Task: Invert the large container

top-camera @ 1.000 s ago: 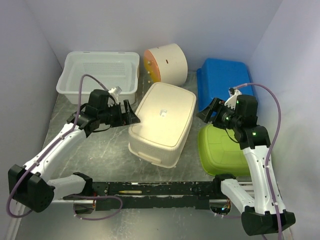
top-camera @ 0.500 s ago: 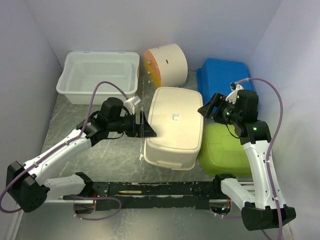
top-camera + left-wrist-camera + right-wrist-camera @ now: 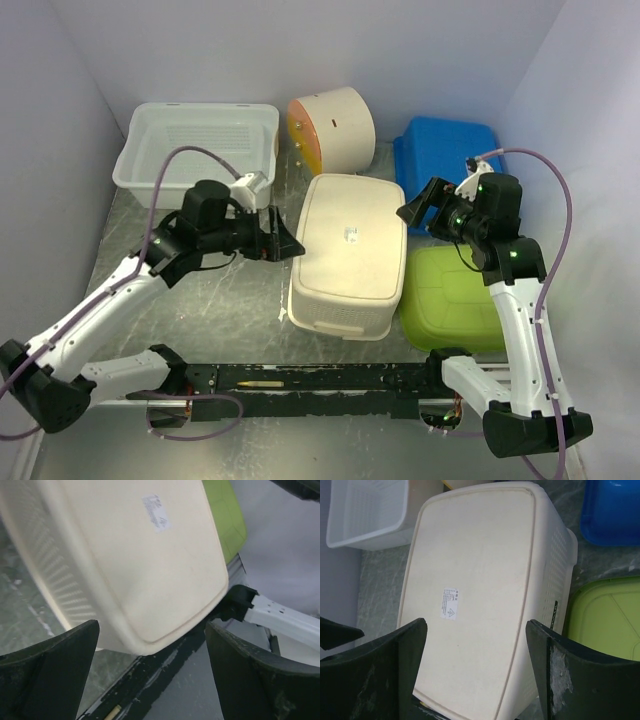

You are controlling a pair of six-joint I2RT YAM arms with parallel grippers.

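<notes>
The large container [image 3: 350, 250], a cream perforated tub, lies bottom up in the middle of the table, a small white sticker on its flat base. My left gripper [image 3: 286, 243] is open just off its left side, nothing between the fingers. In the left wrist view the tub's base [image 3: 135, 555] fills the top, above the gripper [image 3: 151, 630]. My right gripper [image 3: 420, 212] hovers open by the tub's far right corner. In the right wrist view that gripper [image 3: 476, 624] looks down on the base [image 3: 475, 580].
A white tub [image 3: 200, 150] stands at the back left, a round cream and orange container [image 3: 335, 125] lies on its side behind, and a blue tub [image 3: 445, 160] is at the back right. A green tub [image 3: 450, 295] lies upturned against the cream one. A black rail [image 3: 320, 378] runs along the near edge.
The cream tub has swung from a diagonal lie to square and slid right against the green one. My left gripper pushed in, then drew back a little. Both grippers opened wider.
</notes>
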